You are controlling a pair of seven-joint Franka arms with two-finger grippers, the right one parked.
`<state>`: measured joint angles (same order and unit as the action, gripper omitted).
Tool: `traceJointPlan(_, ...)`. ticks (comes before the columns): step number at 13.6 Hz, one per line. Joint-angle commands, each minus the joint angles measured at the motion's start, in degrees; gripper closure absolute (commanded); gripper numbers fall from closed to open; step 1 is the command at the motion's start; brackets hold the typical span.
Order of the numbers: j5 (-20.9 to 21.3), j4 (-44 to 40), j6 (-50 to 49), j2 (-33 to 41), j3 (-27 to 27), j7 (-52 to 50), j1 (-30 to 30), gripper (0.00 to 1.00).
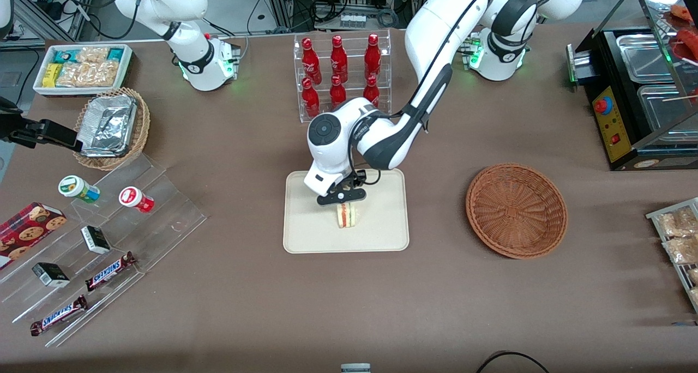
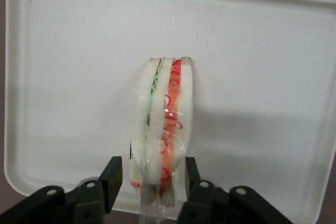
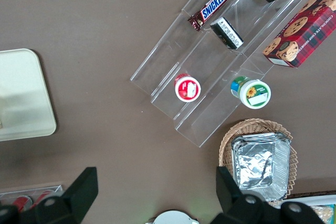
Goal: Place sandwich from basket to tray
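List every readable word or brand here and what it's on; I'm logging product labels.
"SNICKERS": two bars on the clear stepped stand.
"CHOCOLATE CHIP COOKIES": red cookie box, print barely legible.
Red bottles, small cups, dark boxes: unreadable.
The sandwich, held over the tray by the gripper, bears no text.

The tray has a smooth, matt cream surface that looks like moulded plastic, though the material cannot be told for certain. Standing on it, the sandwich is wrapped in clear, glossy film that catches the light along its filling; the bread beneath looks soft and dull. The tool at the sandwich's end, set close on either side of the wrapped wedge, is black and matt, with plain hard fingers. Beside the tray, toward the working arm's end, the basket is rough woven wicker, reddish-brown. The bench under the tray is brown, matt and cloth-like.
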<state>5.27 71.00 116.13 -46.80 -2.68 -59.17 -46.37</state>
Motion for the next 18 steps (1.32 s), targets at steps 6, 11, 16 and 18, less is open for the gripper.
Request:
traceJointPlan(6, -0.3, 8.2, -23.0, 24.7, 0.5, 8.1, 10.4, 0.00)
traceJointPlan(11, -3.0, 12.6, -33.8, 36.5, 0.5, 30.6, 23.9, 0.00)
traceJointPlan(16, -3.8, 12.7, -39.7, 40.9, 0.6, 48.2, 36.2, 0.00)
traceJointPlan(18, -5.5, 12.7, -41.5, 42.3, 0.6, 54.7, 42.1, 0.00)
